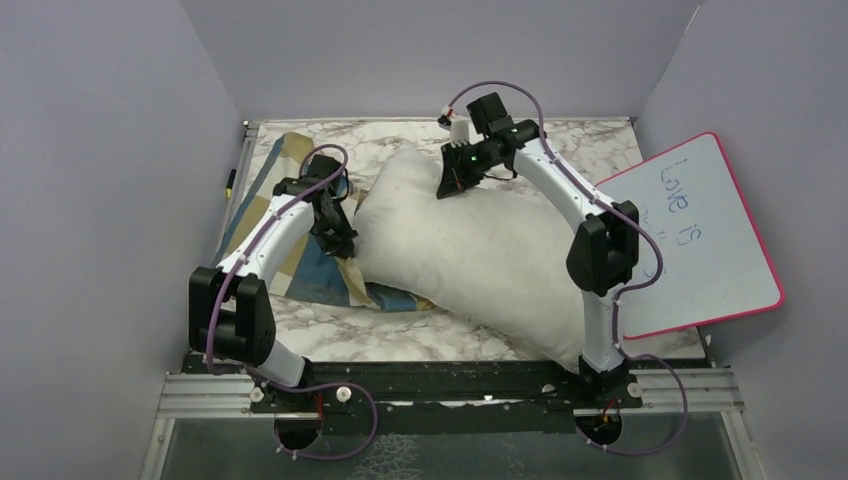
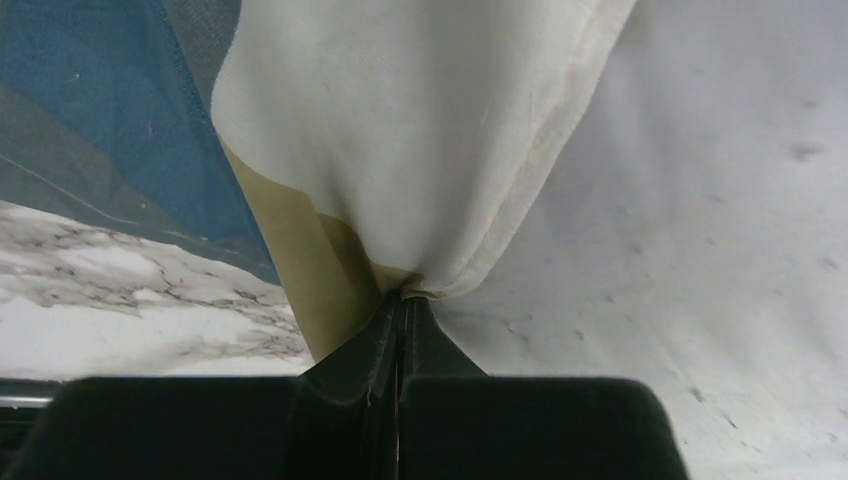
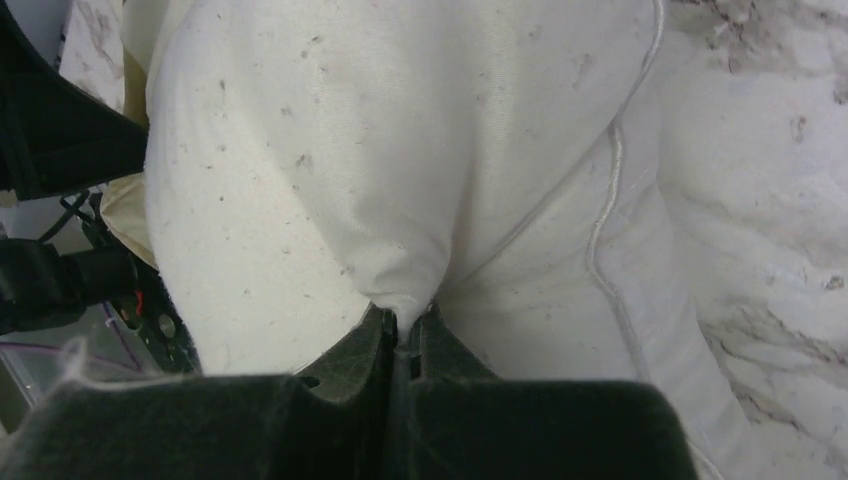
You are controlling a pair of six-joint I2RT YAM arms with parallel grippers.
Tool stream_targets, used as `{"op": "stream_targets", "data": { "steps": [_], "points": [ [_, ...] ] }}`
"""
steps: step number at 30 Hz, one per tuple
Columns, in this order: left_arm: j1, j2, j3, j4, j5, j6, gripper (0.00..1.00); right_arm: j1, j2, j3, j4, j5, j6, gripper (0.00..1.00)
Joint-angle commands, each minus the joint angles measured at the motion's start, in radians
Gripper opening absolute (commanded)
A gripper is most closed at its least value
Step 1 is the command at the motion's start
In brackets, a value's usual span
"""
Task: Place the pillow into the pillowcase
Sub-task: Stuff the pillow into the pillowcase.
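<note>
The plump off-white pillow point(image 1: 480, 250) lies slantwise across the middle of the marble table point(image 1: 350, 335). To its left, partly under its end, the blue, tan and cream pillowcase point(image 1: 315, 275) lies flat. My left gripper point(image 1: 343, 243) is shut on the pillowcase's edge right beside the pillow. In the left wrist view the jaws point(image 2: 405, 297) pinch a cream and tan fold of the pillowcase point(image 2: 400, 150), with the pillow point(image 2: 720, 200) just behind. My right gripper point(image 1: 447, 188) is shut on the pillow's far top edge. In the right wrist view it point(image 3: 405, 322) pinches a tuck of the pillow point(image 3: 330, 150).
A pink-rimmed whiteboard point(image 1: 700, 235) with writing leans at the right, close to the right arm's elbow. A dark marker point(image 1: 230, 180) lies at the table's far left edge. Lilac walls close in the left, back and right sides.
</note>
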Motion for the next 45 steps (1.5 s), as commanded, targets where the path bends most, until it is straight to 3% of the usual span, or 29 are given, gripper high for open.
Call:
{"op": "stream_targets", "data": {
  "steps": [1, 4, 10, 14, 17, 20, 26, 27, 29, 31, 36, 42, 43, 45],
  "points": [
    [-0.008, -0.063, -0.060, -0.022, 0.072, -0.060, 0.00, 0.009, -0.156, -0.157, 0.045, 0.026, -0.016, 0.00],
    [-0.002, -0.084, 0.004, -0.031, 0.116, -0.090, 0.00, 0.030, -0.209, -0.269, 0.140, -0.056, -0.009, 0.00],
    [0.046, 0.009, 0.322, -0.110, -0.028, -0.028, 0.41, 0.120, -0.283, -0.366, 0.196, 0.027, -0.072, 0.00],
    [0.067, 0.141, 0.471, -0.122, -0.170, 0.001, 0.44, 0.156, -0.341, -0.462, 0.241, 0.104, -0.081, 0.00],
    [0.071, 0.226, 0.499, -0.095, -0.228, 0.000, 0.44, 0.179, -0.403, -0.558, 0.295, 0.134, -0.076, 0.00],
    [0.082, 0.313, 0.513, -0.069, -0.188, -0.056, 0.44, 0.203, -0.453, -0.619, 0.337, 0.166, -0.065, 0.00],
    [0.082, 0.409, 0.471, -0.066, -0.208, -0.206, 0.56, 0.211, -0.481, -0.635, 0.324, 0.183, -0.067, 0.00],
    [0.083, 0.418, 0.467, -0.066, -0.224, -0.231, 0.60, 0.212, -0.486, -0.640, 0.327, 0.185, -0.069, 0.00],
    [0.082, 0.437, 0.467, -0.066, -0.259, -0.285, 0.76, 0.216, -0.495, -0.652, 0.336, 0.187, -0.067, 0.00],
    [0.082, 0.465, 0.486, -0.064, -0.274, -0.318, 0.82, 0.221, -0.501, -0.662, 0.338, 0.186, -0.059, 0.00],
    [0.082, 0.540, 0.469, -0.065, -0.288, -0.375, 0.82, 0.242, -0.502, -0.669, 0.343, 0.197, -0.054, 0.00],
    [0.066, 0.569, 0.401, -0.041, -0.338, -0.450, 0.73, 0.249, -0.500, -0.672, 0.340, 0.205, -0.054, 0.00],
    [0.064, 0.575, 0.398, -0.032, -0.334, -0.452, 0.68, 0.249, -0.499, -0.675, 0.341, 0.206, -0.055, 0.00],
    [0.057, 0.591, 0.389, 0.003, -0.321, -0.442, 0.43, 0.250, -0.499, -0.680, 0.344, 0.206, -0.054, 0.00]
  ]
}}
